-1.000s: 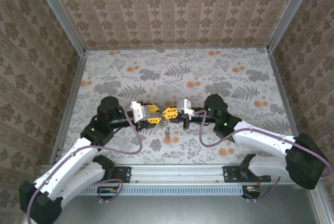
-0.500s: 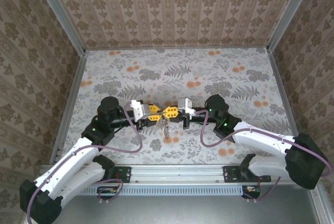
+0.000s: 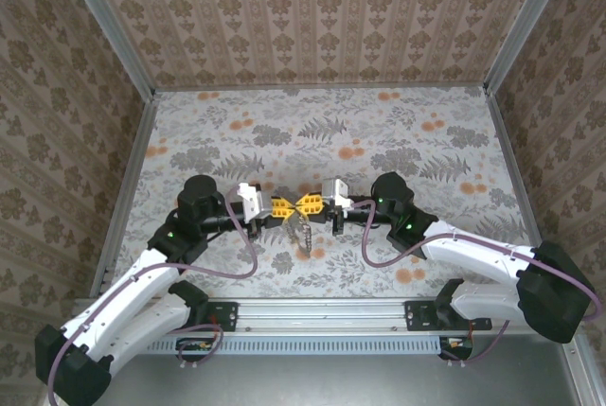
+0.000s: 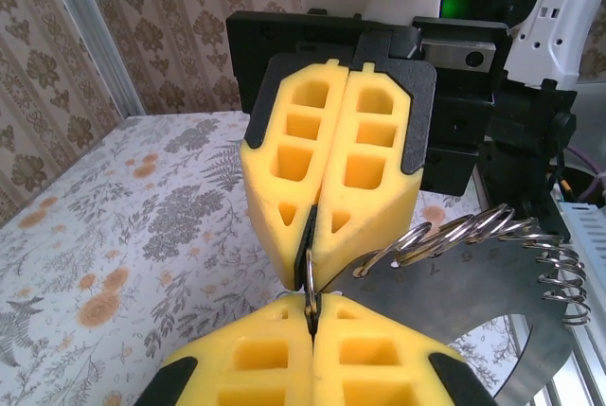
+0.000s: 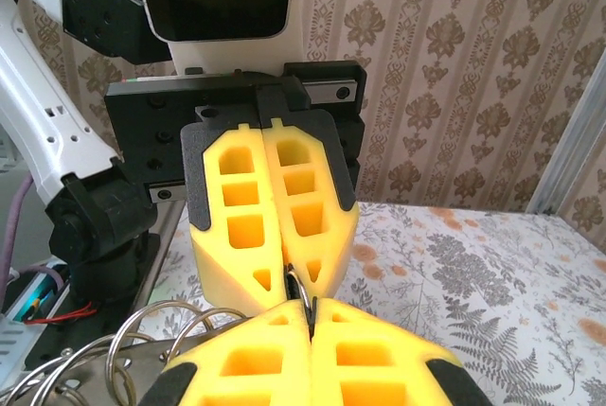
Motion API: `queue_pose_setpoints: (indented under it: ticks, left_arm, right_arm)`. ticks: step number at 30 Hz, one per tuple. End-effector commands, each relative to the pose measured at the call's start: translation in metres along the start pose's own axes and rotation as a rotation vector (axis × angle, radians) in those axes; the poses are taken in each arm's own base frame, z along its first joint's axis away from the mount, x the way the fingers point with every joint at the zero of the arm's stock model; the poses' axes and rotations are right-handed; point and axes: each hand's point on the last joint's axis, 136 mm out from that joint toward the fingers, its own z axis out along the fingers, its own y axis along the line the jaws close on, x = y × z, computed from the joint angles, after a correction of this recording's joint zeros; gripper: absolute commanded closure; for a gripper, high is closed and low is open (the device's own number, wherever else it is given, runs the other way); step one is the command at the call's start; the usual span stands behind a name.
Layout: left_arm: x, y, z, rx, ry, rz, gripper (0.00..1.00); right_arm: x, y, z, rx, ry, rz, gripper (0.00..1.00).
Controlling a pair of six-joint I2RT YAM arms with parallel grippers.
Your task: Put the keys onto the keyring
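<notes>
My left gripper [image 3: 288, 206] and right gripper [image 3: 302, 205] meet tip to tip above the table's middle. Both are shut on the same thin metal ring [image 4: 310, 278], seen edge-on between the yellow pads. That ring belongs to the keyring [image 3: 301, 233], a flat grey curved band [image 4: 492, 302] carrying several silvery split rings [image 4: 530, 236], which hangs below and beside the tips. In the right wrist view my right gripper [image 5: 310, 304] pinches the ring [image 5: 295, 283] against the left gripper's tips [image 5: 289, 273], with the keyring's loops [image 5: 142, 330] at lower left. The coloured keys are out of view.
The floral tablecloth [image 3: 379, 132] stretches behind the arms, fenced by patterned walls and aluminium rails [image 3: 123, 188]. A metal rail [image 3: 322, 311] runs along the near edge beneath the arm bases.
The left gripper has closed its fingers, and the two grippers still meet tip to tip. The hanging keyring has shifted slightly beneath them.
</notes>
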Motion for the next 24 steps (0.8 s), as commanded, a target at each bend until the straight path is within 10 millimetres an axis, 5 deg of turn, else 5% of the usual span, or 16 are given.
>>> queue_pose_setpoints:
  ticks: [1,3,6,11,24]
  left_arm:
    - [-0.012,-0.005,-0.002,0.032,-0.006,0.037,1.0]
    - [-0.009,-0.004,-0.004,0.02,0.033,0.05,1.0]
    - [-0.001,-0.007,-0.009,0.035,0.127,0.068,1.0]
    - [0.005,-0.013,-0.011,0.075,0.204,0.096,1.0]
    - [0.011,-0.022,0.002,0.14,0.248,0.149,1.0]
  right_arm:
    - [-0.011,-0.001,-0.002,0.003,-0.038,-0.031,1.0]
    - [-0.003,0.004,-0.004,-0.015,0.006,-0.045,1.0]
    - [0.018,0.013,-0.011,-0.06,0.154,-0.093,0.83]
    - [0.044,0.02,-0.03,-0.104,0.367,-0.183,0.73]
    - [0.026,0.028,-0.017,-0.134,0.319,-0.205,0.69]
